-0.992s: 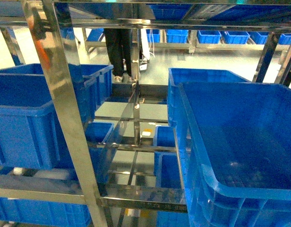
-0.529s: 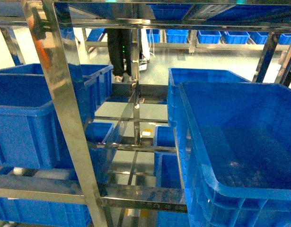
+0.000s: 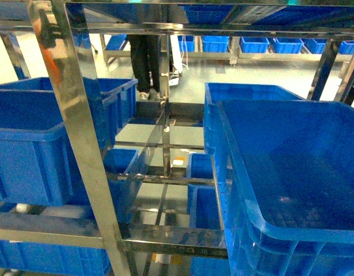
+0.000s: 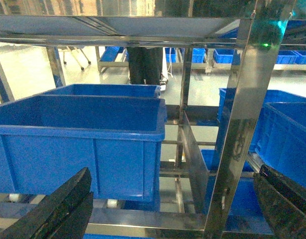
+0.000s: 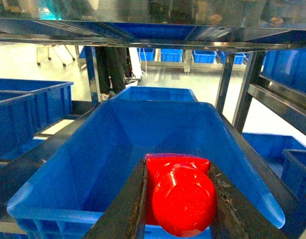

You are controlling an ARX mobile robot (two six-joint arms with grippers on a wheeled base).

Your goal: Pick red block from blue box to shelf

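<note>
The red block (image 5: 180, 199) sits clamped between the two fingers of the right gripper (image 5: 178, 209), above the blue box (image 5: 68, 164). The left gripper (image 4: 162, 214) is wide open and holds nothing. The steel shelf (image 3: 79, 149) carries blue crates (image 3: 27, 144); beyond is a pale floor (image 3: 194, 75).

One red block (image 5: 180, 199) shows, in the right wrist view only. One steel shelf (image 3: 79, 149) fills the head view. On it sit two blue tubs on the left (image 3: 27, 144) and two on the right (image 3: 292, 172). One person's legs (image 3: 145, 57) stand behind.
</note>
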